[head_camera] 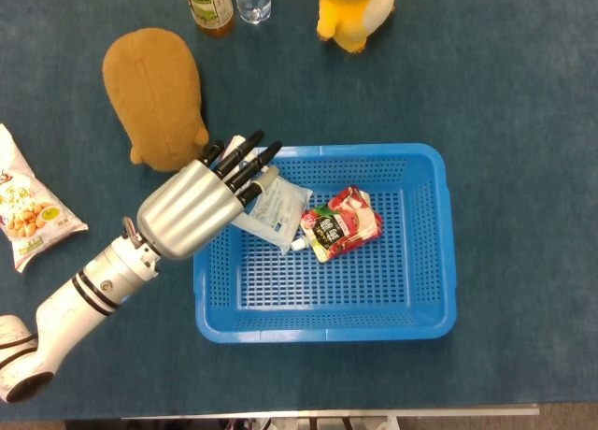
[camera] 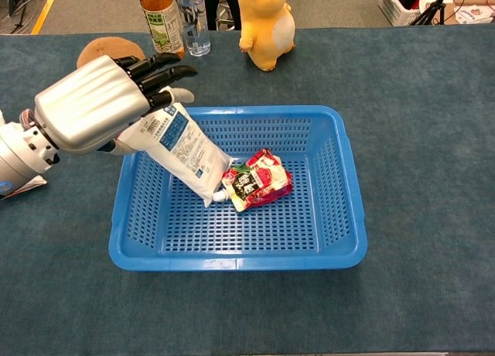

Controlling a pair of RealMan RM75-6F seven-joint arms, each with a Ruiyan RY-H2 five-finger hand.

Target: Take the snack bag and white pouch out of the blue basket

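My left hand (head_camera: 192, 206) (camera: 89, 104) hovers over the left rim of the blue basket (head_camera: 327, 332) (camera: 232, 261) and grips the top end of the white pouch (head_camera: 277, 208) (camera: 182, 148). The pouch hangs tilted, with its lower end down on the basket floor against the red snack bag (head_camera: 341, 224) (camera: 256, 179). The snack bag lies flat near the basket's middle. My hand covers the pouch's top edge in the head view. The right hand shows in neither view.
A brown mitt-shaped pad (head_camera: 154, 93) lies behind the hand. A chip bag (head_camera: 28, 210) lies at the far left. At the table's back stand a tea bottle (camera: 158, 19), a water bottle (camera: 189, 15) and a yellow toy (camera: 264, 23).
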